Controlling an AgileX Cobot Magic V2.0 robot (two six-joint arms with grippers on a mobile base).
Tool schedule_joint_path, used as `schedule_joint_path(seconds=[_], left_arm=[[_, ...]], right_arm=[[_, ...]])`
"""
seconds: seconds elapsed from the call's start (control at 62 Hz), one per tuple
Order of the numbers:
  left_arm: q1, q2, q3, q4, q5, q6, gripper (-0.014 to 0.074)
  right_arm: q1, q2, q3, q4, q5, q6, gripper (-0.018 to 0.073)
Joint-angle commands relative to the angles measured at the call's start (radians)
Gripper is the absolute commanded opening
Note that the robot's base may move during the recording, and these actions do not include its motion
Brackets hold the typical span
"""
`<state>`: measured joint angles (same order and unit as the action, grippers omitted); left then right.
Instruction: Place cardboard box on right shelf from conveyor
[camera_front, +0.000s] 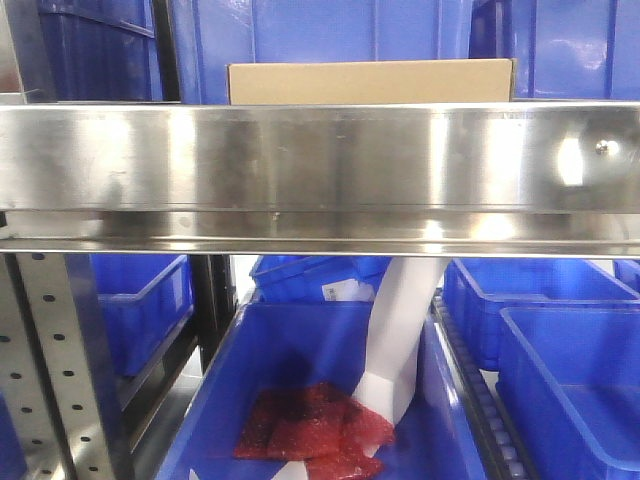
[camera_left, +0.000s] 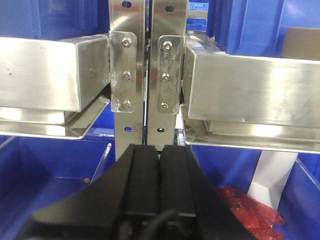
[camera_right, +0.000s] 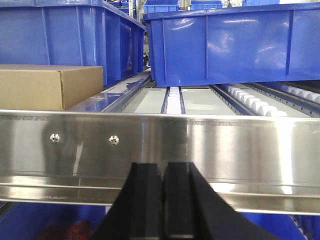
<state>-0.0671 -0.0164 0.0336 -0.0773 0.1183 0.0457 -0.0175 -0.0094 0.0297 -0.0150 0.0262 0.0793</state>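
One cardboard box (camera_front: 370, 82) shows in the front view, sitting on the right shelf (camera_front: 320, 160) behind the wide steel front rail, with blue bins (camera_front: 400, 30) at its back. Neither arm appears in this view, and nothing touches the box. You can judge the placement as done: the box rests on the shelf level, square to the rail and unheld. The conveyor is not in any view.

Left wrist view: the left gripper (camera_left: 160, 165) has its black fingers (camera_left: 142, 175) pressed together, with nothing between them. It points level at the perforated uprights (camera_left: 150, 65) where two steel rails meet. A corner of the box lies up and far to the right of the fingers, well apart from them. A lower blue bin with red packets (camera_left: 250, 210) sits below and to the right.

Right wrist view: the right gripper (camera_right: 162, 200) also has its fingers (camera_right: 147, 200) closed and empty. It is held level, just in front of and slightly below the shelf's front rail. The box is above and to the left of the fingers, beyond the rail, beside a roller track (camera_right: 172, 100). You likely have only the retreat of both arms left.
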Motion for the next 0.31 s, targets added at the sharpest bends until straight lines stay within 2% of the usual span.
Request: schedule_joint_path(seconds=[0.0,0.29], left_arm=[[-0.005,-0.005,0.006,-0.006,-0.085,0.0,-0.0116],[-0.005,-0.005,0.006,-0.006,-0.085,0.0,-0.0116]], right_arm=[[-0.001,-0.019,-0.005,-0.012,-0.097,-0.001,0.0013],[-0.001,-0.019,-0.005,-0.012,-0.097,-0.001,0.0013]])
